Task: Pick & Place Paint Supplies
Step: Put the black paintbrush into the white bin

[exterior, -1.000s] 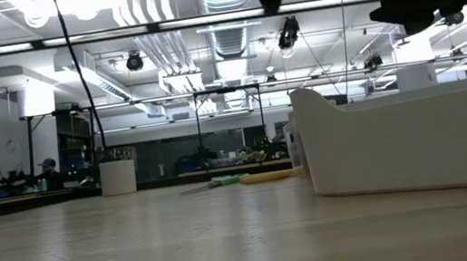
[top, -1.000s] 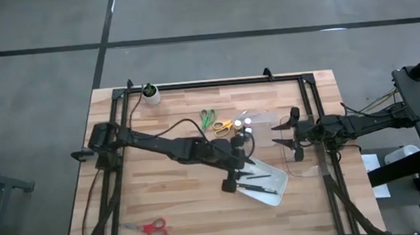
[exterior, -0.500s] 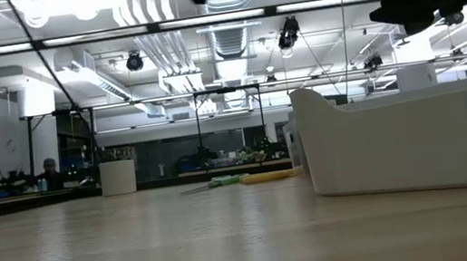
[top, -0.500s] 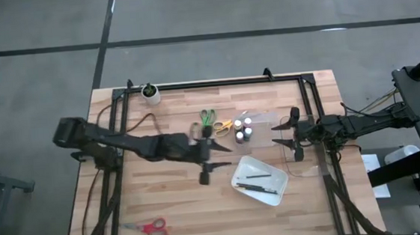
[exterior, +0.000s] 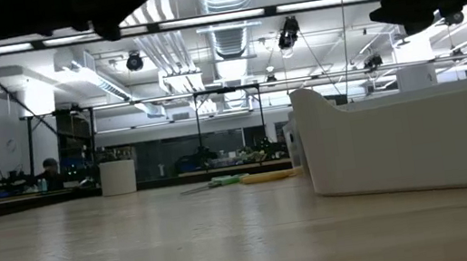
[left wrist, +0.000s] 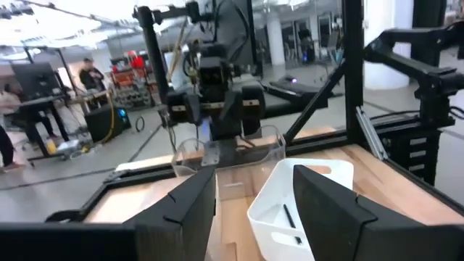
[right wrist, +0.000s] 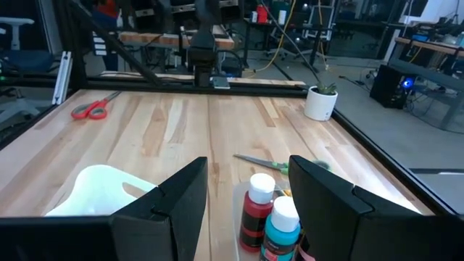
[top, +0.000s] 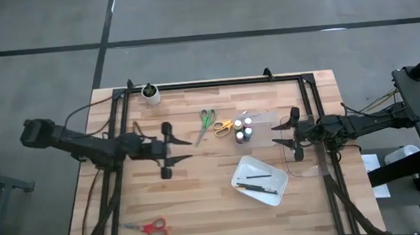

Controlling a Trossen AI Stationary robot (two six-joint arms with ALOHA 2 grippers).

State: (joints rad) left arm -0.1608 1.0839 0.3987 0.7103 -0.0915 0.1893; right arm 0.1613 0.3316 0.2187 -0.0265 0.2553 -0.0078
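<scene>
My left gripper (top: pixel 185 150) hangs open and level over the table's left half, with nothing between its fingers. My right gripper (top: pixel 277 135) waits open at the right side, just beyond the paint bottles (top: pixel 242 128); a red bottle (right wrist: pixel 252 210) and a teal bottle (right wrist: pixel 281 225) stand upright in front of it. Green scissors (top: pixel 206 120) and yellow scissors (top: pixel 224 125) lie flat beside the bottles. Red scissors (top: pixel 147 227) lie near the front left corner. Thin dark brushes (top: pixel 259 183) lie inside the white tray (top: pixel 239 177).
A small white cup (top: pixel 150 94) with a plant stands at the far left corner. A clear plastic container (top: pixel 303 161) sits by the right edge, under my right arm. A black frame (top: pixel 215 82) runs along the far edge. Bare wood lies between the tray and the red scissors.
My left gripper has drawn back from over the white tray toward the table's left edge and has tipped from slanting down to level. It carries nothing. The brushes stay in the tray.
</scene>
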